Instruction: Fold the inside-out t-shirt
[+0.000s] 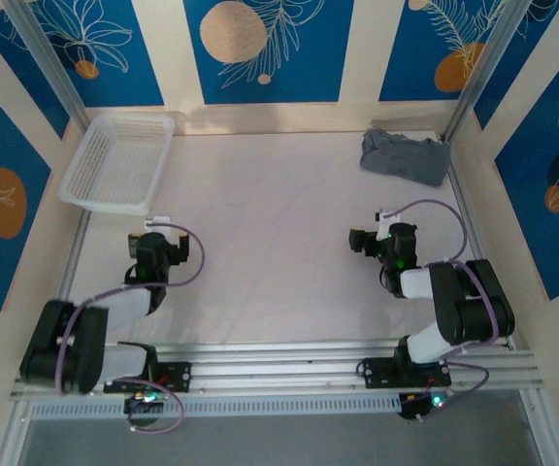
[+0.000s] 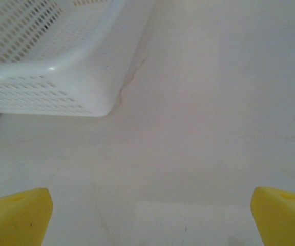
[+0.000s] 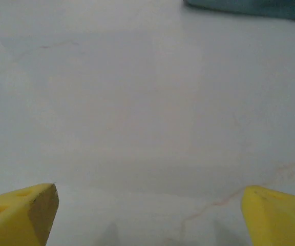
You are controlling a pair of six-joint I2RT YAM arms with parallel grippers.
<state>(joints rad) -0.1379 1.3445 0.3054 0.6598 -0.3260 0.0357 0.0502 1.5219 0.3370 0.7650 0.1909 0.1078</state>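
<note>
Slate-grey soft cloth, plain and short-sleeved, the inside-out t-shirt lies as a compact, rumpled bundle in the far right corner of the white worktop. Its longer side runs left to right along the back edge. The right arm is plainly the nearer. The right jaws, yellow-tipped, stand wide apart over bare worktop and hold nothing. The shirt sits ahead of them and a little to the right, near but not touching, and the right wrist view catches its near edge at the top right. Across the worktop the left arm points the left jaws, equally wide apart and empty, toward a rounded corner of the white perforated plastic basket, just ahead of them and well apart from the shirt. Any reach for the cloth looks to fall to the right arm, going forward and slightly rightward to meet the bundle across its short side.
</note>
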